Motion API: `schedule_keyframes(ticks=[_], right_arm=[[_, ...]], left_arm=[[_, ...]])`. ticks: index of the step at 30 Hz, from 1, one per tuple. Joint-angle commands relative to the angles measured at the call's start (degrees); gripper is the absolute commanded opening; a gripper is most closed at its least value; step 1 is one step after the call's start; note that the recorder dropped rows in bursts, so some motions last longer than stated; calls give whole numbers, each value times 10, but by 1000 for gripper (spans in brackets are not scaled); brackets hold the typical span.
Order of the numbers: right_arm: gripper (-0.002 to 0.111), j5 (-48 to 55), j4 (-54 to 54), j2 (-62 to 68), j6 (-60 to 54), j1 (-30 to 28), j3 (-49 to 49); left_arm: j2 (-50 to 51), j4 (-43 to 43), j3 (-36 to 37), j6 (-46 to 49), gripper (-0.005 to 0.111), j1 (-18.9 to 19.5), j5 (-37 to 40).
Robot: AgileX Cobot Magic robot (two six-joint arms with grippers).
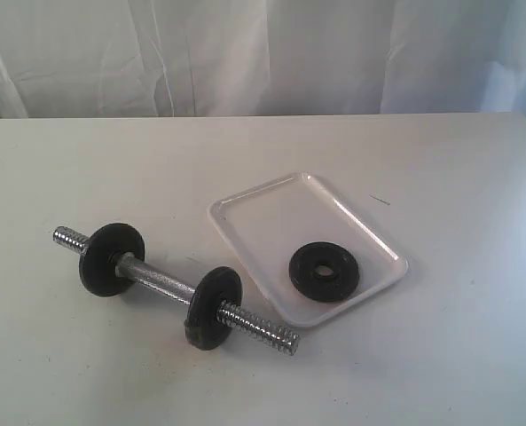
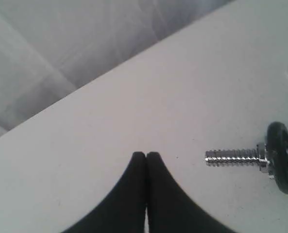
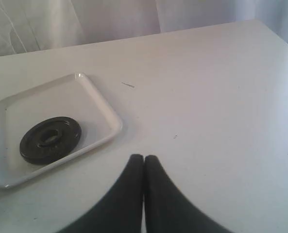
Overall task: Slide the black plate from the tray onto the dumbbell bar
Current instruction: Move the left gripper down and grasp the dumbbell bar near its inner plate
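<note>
A black plate [image 1: 325, 271] lies flat in the near corner of the white tray [image 1: 271, 209]; the right wrist view shows the same black plate [image 3: 50, 139] in the tray [image 3: 88, 90]. To the tray's left the chrome dumbbell bar [image 1: 160, 281] lies on the table with two black discs [image 1: 110, 258] [image 1: 214, 306] threaded on it. One threaded end of the bar [image 2: 231, 157] and a disc [image 2: 282, 157] show in the left wrist view. My left gripper [image 2: 146, 154] is shut and holds nothing. Empty too, my right gripper [image 3: 144, 157] is shut, off to the side of the tray. Neither gripper appears in the exterior view.
The white table [image 1: 440, 355] runs back to a pale curtain [image 1: 263, 53] along its far edge. A small dark mark [image 1: 380, 201] lies on the table beyond the tray.
</note>
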Motion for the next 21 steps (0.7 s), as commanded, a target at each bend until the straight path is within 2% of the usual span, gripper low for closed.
schedule_keyframes(ticks=[1, 3, 6, 11, 13, 14, 16, 17, 19, 21], right_arm=[[0, -8, 1, -4, 0, 1, 3], [0, -8, 1, -4, 0, 1, 3], [0, -8, 1, -4, 0, 1, 3], [0, -8, 1, -4, 0, 1, 3], [0, -8, 1, -4, 0, 1, 3], [0, -8, 1, -4, 0, 1, 3], [0, -8, 1, -4, 0, 1, 3], [0, -8, 1, -4, 0, 1, 3], [0, -8, 1, -4, 0, 1, 3], [0, -8, 1, -4, 0, 1, 3]], left_arm=[[129, -100, -74, 223, 0, -66, 42], [182, -137, -100, 316, 0, -99, 69], [252, -148, -134, 386, 0, -139, 96], [333, -148, -166, 475, 0, -183, 56], [354, -148, -176, 504, 4, -190, 54], [362, -150, -180, 512, 9, -191, 54], [381, -157, -182, 513, 30, -193, 61], [390, -157, -182, 513, 46, -193, 74], [393, -157, -182, 513, 66, -193, 99], [384, -149, -182, 519, 71, -193, 164]])
